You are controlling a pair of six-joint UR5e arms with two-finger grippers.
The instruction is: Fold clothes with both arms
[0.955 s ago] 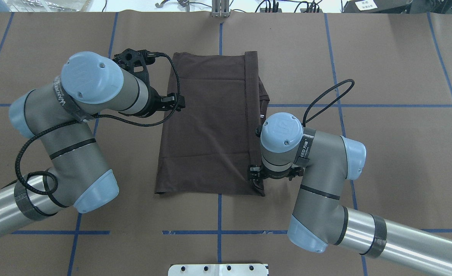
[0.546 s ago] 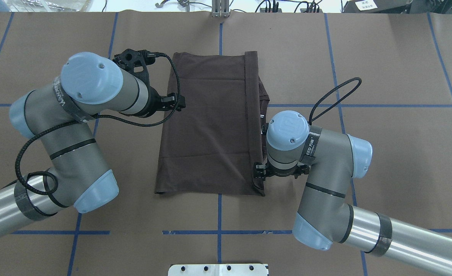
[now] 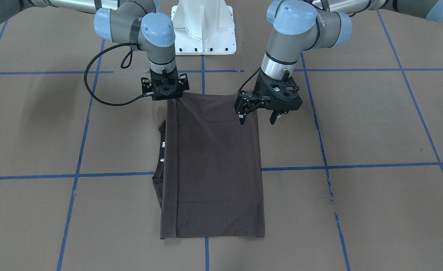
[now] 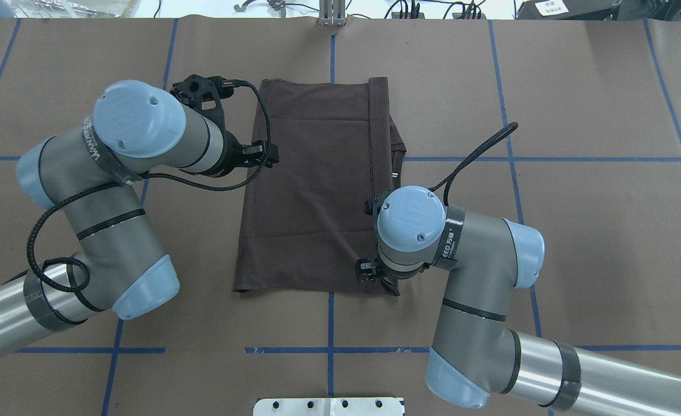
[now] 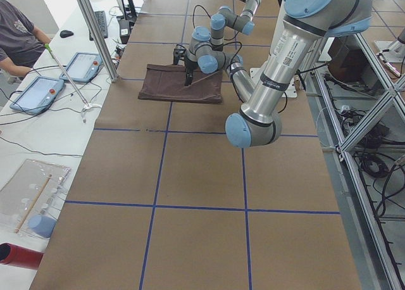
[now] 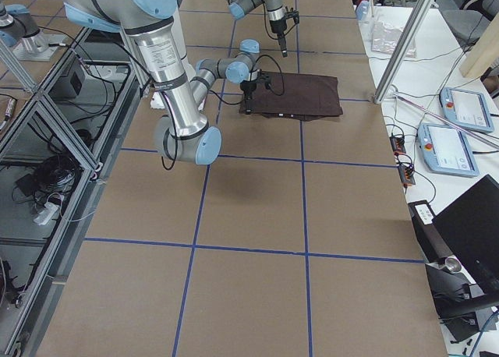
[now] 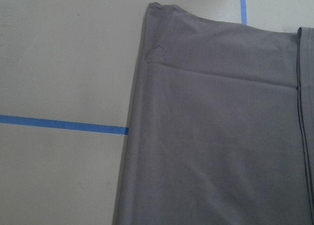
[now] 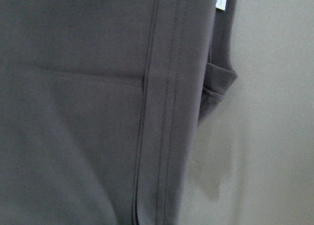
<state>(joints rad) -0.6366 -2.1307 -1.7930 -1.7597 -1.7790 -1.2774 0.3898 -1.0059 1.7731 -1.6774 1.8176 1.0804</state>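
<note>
The right gripper (image 3: 164, 97) is poising at the T-shirt's (image 3: 214, 169) near corner, its fingers spread wide open. The left gripper (image 3: 257, 119) is hanging spread and empty above the opposite long edge. Beyond both sets of fingers the shirt is lying flat as a narrow rectangle — lengthwise folds look done, crosswise folding is likely remaining.

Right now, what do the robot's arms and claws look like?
Both the left arm and right arm are chunky grey and silver tubes with rounded light-blue caps at the joints. Black braided cables loop along them, and dark bands carry white lettering. The left claw and right claw are black and boxy.
</note>
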